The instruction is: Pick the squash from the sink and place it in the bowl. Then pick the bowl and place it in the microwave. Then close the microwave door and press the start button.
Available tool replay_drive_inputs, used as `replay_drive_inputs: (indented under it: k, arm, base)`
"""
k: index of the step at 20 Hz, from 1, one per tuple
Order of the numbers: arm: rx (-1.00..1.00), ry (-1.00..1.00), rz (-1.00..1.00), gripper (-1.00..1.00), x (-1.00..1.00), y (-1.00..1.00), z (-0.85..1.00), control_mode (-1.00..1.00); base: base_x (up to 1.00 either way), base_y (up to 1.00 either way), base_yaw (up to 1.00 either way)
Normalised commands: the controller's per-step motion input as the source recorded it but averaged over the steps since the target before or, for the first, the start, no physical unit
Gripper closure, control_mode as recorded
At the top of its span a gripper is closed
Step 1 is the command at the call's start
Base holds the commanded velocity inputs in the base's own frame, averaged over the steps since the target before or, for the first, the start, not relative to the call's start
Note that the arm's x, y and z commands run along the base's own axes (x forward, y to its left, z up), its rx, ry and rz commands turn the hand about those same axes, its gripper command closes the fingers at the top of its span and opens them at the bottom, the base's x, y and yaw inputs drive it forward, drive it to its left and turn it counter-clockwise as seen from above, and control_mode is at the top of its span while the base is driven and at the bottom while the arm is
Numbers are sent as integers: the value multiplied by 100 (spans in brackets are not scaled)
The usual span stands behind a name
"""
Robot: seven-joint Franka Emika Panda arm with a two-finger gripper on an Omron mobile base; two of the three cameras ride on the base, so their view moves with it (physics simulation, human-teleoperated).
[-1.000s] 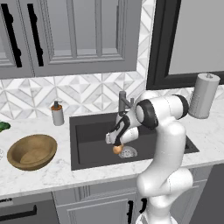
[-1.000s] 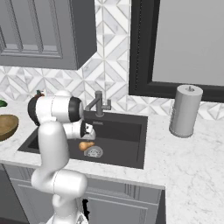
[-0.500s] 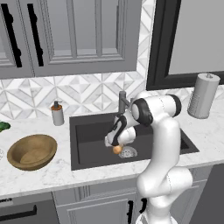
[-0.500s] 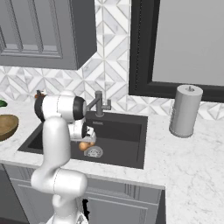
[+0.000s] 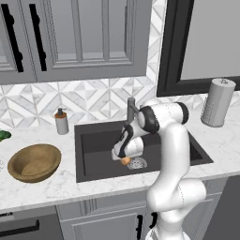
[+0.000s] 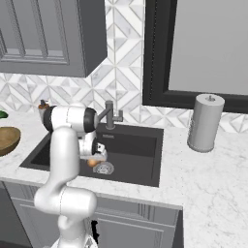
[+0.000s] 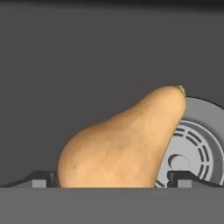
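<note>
Orange-tan and pear-shaped, the squash (image 7: 122, 140) is lying on the dark floor of the sink (image 5: 96, 140), its narrow neck pointing toward the round steel drain (image 7: 197, 144) and partly overlapping it in the hand view. Its skin is looking smooth, with a small paler tip at the neck end. The gripper (image 7: 113, 178) is sitting low over the squash with its jaws spread wide, one fingertip (image 7: 41, 180) showing on each side of the fat end; whether they are touching it I cannot tell. In the left base view the arm is bending forward from the shoulder and reaching down into the basin, the gripper (image 5: 123, 157) hanging just above the squash (image 5: 125, 161) beside the drain. The wooden bowl (image 5: 33, 162) is resting on the surface to the left of the sink, well apart.
</note>
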Motion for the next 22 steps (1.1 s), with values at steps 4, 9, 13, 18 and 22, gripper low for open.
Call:
replay_drive_inputs:
  k: [4,9,13,18,22]
  arm:
    - [0,0,0,100,12,9,-29,-100]
    - [0,-2,0,100,-5,12,0,-100]
    - [-3,-10,0,100,-37,19,67,-100]
    - [1,-3,0,100,-28,44,100,-100]
    - [12,-14,0,100,-39,31,100,-100]
  base:
    - [0,0,0]
    - [0,0,0]
    - [0,0,0]
    - [0,0,0]
    - [0,0,0]
